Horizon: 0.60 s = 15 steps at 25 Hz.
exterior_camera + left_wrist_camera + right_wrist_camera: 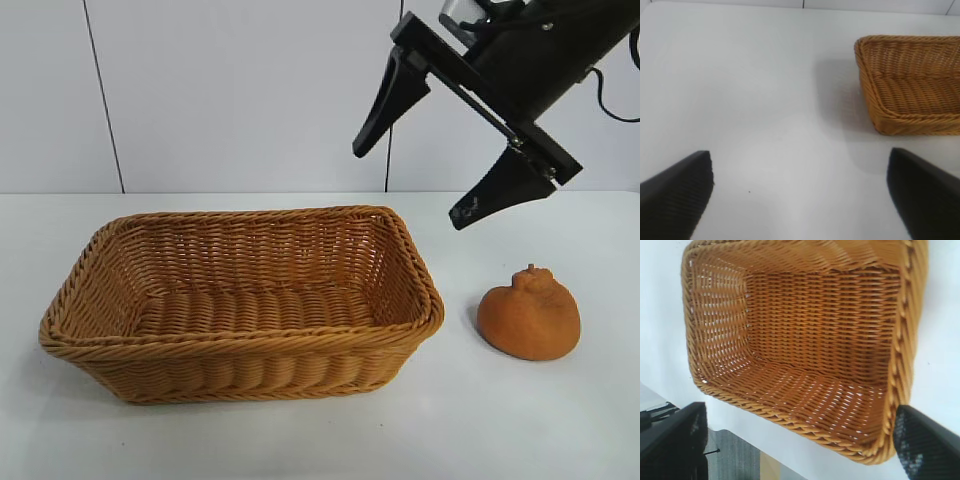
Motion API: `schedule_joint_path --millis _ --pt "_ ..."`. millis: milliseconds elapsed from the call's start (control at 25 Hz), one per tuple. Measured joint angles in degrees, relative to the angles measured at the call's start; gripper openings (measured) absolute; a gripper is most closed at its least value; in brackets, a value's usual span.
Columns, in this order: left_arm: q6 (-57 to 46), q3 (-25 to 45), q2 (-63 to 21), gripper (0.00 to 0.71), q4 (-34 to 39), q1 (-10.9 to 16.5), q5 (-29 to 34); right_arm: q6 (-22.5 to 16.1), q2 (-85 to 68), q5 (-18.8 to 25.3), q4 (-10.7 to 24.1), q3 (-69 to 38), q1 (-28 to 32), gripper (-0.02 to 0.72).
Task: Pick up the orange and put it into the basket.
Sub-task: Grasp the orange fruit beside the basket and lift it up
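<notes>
1. Exterior view only: the orange (529,314) sits on the white table (520,420), just beside the right end of the basket (240,380), not touching it. Neither wrist view shows the fruit.
2. Exterior view: right gripper (415,180) hangs in the air above the gap between basket and orange, well clear of both, tilted down. Its two black fingers (388,100) are spread wide, nothing between them. Arm body cut off by the top right frame edge.
3. Left arm is not seen in the exterior view. Only the left wrist view shows the left gripper (800,192): two dark ribbed fingers (677,195) at the frame corners, released and far apart, bare table (765,100) between them, one corner of the basket (910,82) farther off.
4. Right wrist view: looks into the basket (805,350), which is empty, weave of floor and walls clear. Right gripper (800,440) finger pads (927,445) are partly cropped at the frame edges.
5. Basket: rectangular tan-orange wicker, braided rim, flaring sides, tight horizontal weave.
6. Orange: squat, lumpy, matte dull-orange, rough skin, small knob on top.
7. Table: smooth, white, matte. White panelled wall (230,90) behind with dark vertical seams.
8. Dark clutter beyond the table edge in the right wrist view is too cropped to identify.
</notes>
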State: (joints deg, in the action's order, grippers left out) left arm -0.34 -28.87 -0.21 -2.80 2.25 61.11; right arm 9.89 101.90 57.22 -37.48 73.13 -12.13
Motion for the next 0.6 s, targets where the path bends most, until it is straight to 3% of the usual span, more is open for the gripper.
schedule_joint_path --millis 160,280,520,600 --pt "0.0 0.0 0.0 0.672 0.0 0.0 0.0 -0.9 0.0 1.1 3.6 0.1 4.4 0.694" --pt "0.0 0.0 0.0 0.672 0.0 0.0 0.0 -2.1 0.0 2.5 8.5 0.1 7.0 0.694" --pt "0.0 0.0 0.0 0.672 0.0 0.0 0.0 -7.1 0.0 4.8 24.7 0.1 5.9 0.694" --pt "0.0 0.0 0.0 0.672 0.0 0.0 0.0 -9.5 0.0 4.9 28.5 0.1 4.9 0.694"
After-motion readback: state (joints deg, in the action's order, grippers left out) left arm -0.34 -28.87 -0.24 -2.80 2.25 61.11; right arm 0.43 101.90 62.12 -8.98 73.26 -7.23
